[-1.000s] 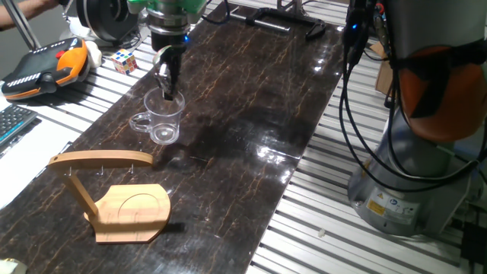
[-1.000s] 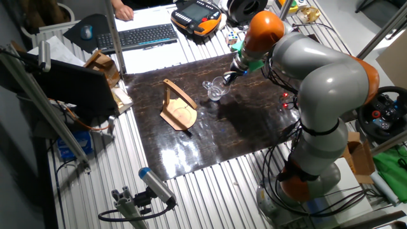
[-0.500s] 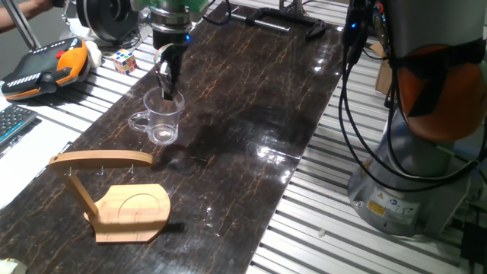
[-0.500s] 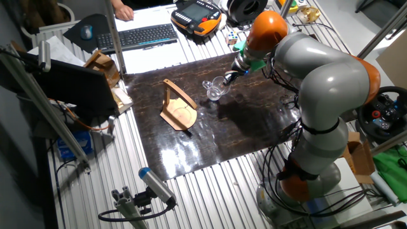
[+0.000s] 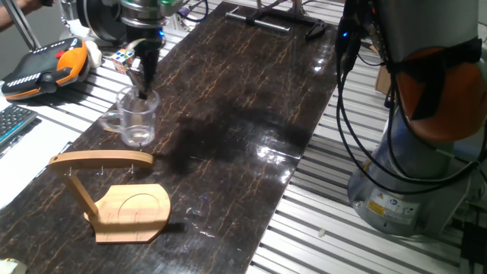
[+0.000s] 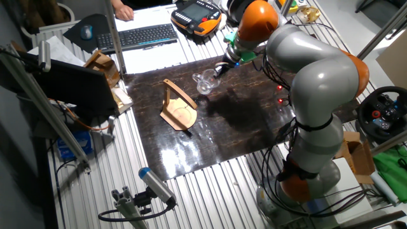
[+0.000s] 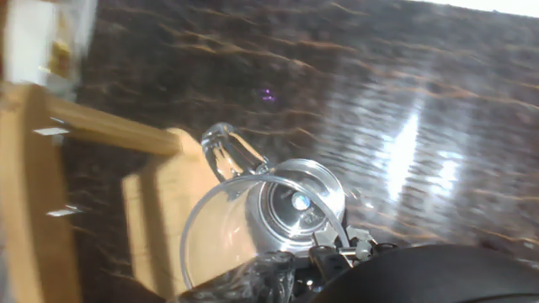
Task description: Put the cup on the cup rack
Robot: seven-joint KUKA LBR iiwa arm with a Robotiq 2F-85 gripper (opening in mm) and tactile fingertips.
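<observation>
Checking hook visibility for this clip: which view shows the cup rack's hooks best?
One fixed view: the cup rack stands side-on, its hooks hanging plainly under the top bar. The hand view catches only two hooks at the frame's left edge, blurred. In the other fixed view the rack is too small to show any.

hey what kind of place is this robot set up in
Most likely a robotics lab, not a kitchen. The dark mat lies on a slatted aluminium table, a keyboard and an orange teach pendant sit behind it, and a steering-wheel controller stands off to the side.
</observation>
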